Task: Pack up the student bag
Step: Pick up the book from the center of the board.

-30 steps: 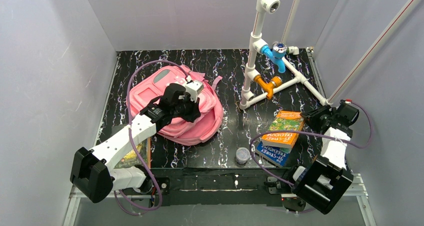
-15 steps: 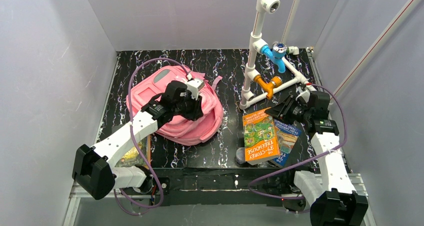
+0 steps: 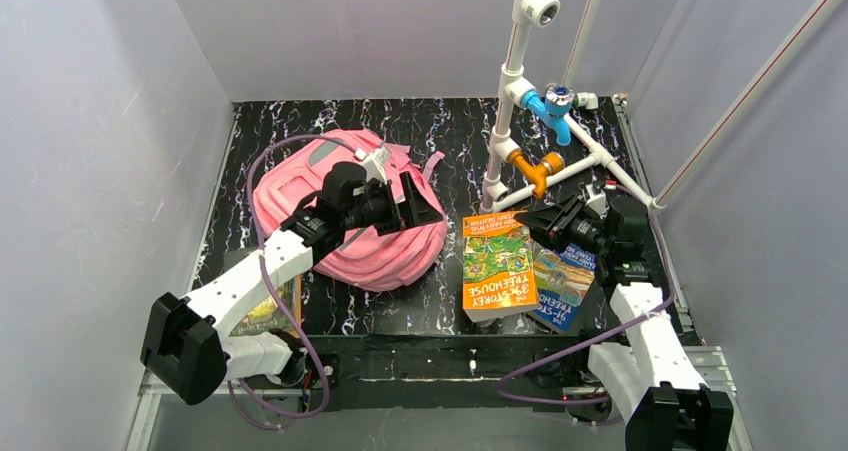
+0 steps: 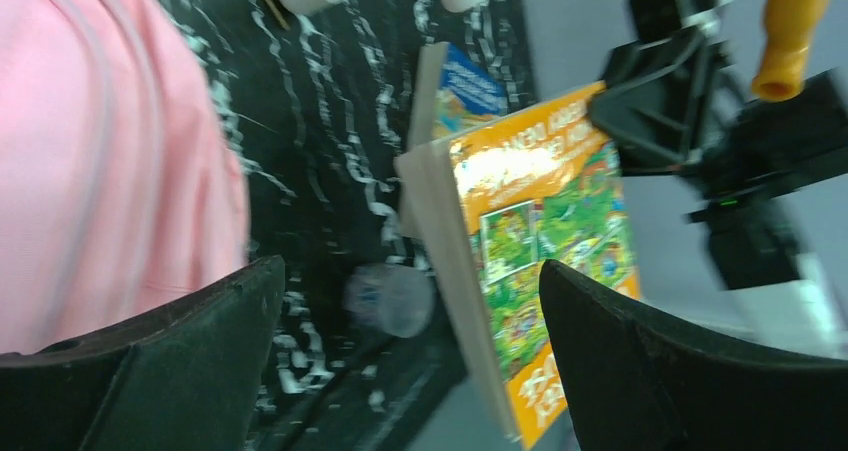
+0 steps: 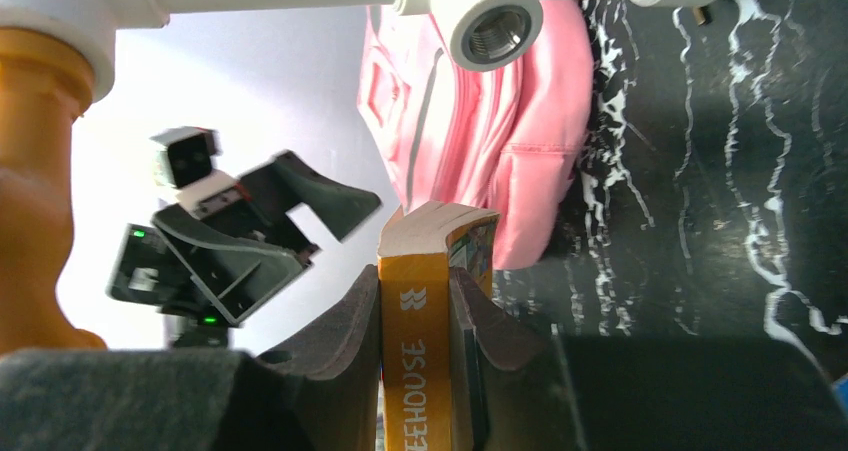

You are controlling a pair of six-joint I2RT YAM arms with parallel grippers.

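Observation:
The student bag (image 3: pixel 345 233) is a pink backpack lying on the black table at left of centre; its pink fabric fills the left of the left wrist view (image 4: pixel 100 161). My left gripper (image 3: pixel 408 209) hovers at the bag's right edge, open and empty, its fingers (image 4: pixel 180 361) spread wide. My right gripper (image 3: pixel 542 227) is shut on the spine of an orange book (image 3: pixel 498 271), held cover up (image 5: pixel 420 371) just right of the bag (image 5: pixel 470 141). In the left wrist view the orange book (image 4: pixel 540 231) is tilted above the table.
A blue book (image 3: pixel 563 289) lies just right of the orange one. Another book (image 3: pixel 268 309) lies at the front left beneath the left arm. A small clear jar (image 4: pixel 390 299) sits by the front edge. A white pipe frame (image 3: pixel 515 121) with blue and orange fittings stands behind.
My left gripper has opened wide and risen a little over the bag. My right arm has carried the orange book leftward, toward the bag, off the blue book.

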